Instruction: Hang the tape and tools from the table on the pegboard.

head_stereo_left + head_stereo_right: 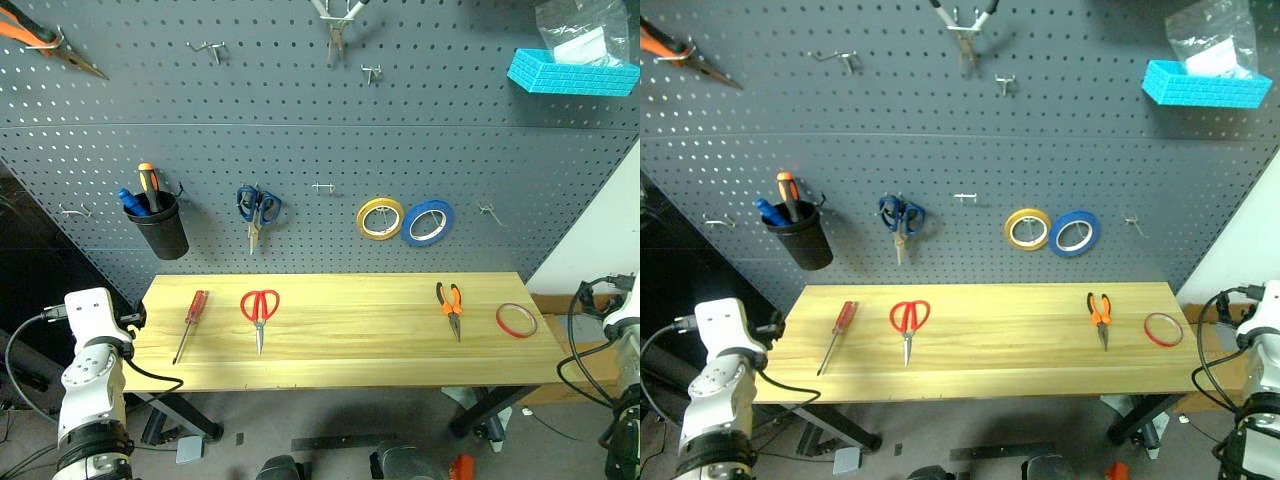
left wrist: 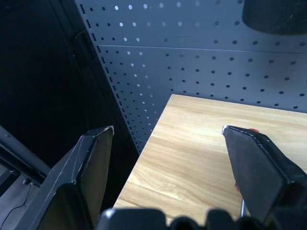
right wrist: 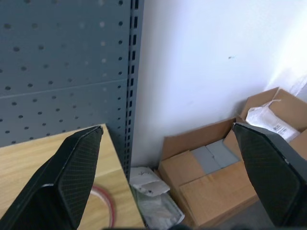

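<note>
Left wrist view has the left gripper (image 2: 168,139) with jaws spread, empty; the right gripper (image 3: 168,139) likewise. Judged risk: the thin red tape ring (image 1: 516,320) lies near the light wooden worktop (image 1: 340,360)'s right end and could be nudged off.

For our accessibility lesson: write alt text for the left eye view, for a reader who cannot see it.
A light wooden table holds, from left to right, a red-handled screwdriver, red scissors, orange pliers and a red tape ring. Behind it, a grey pegboard carries blue scissors, yellow tape and blue tape.
</note>
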